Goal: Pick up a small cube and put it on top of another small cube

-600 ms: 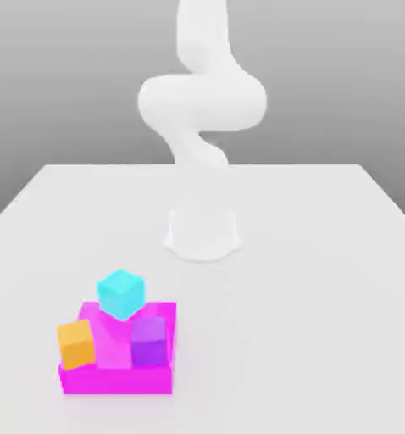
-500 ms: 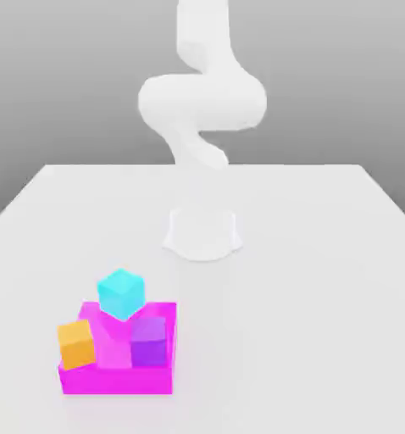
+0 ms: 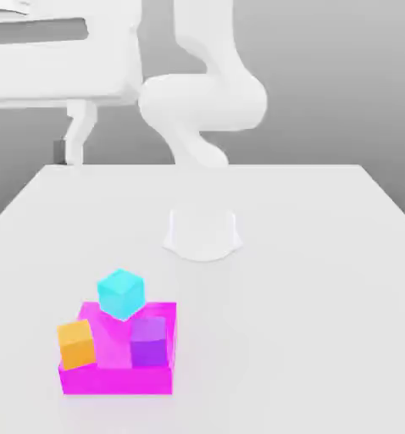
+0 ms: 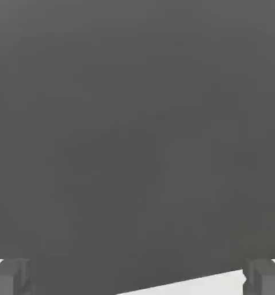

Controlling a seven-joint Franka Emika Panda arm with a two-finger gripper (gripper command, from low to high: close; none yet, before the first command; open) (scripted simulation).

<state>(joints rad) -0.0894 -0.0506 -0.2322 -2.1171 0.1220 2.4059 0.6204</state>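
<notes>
Cyan cube point(image 3: 120, 293) is sitting atop the magenta block point(image 3: 117, 377), beside orange cube point(image 3: 76, 343) and purple cube point(image 3: 149, 340) | we are holding fingers point(image 4: 7, 279) wide apart, empty, above the tabletop point(image 3: 307, 280).

Smooth white rounded arm point(image 3: 202, 102), round white base point(image 3: 202, 233), dark grey fingertips point(image 4: 266, 276)

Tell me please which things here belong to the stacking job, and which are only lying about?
For the job: cyan cube, orange cube, purple cube, gripper with jaws open.
Lying about: magenta block, white table.
</notes>
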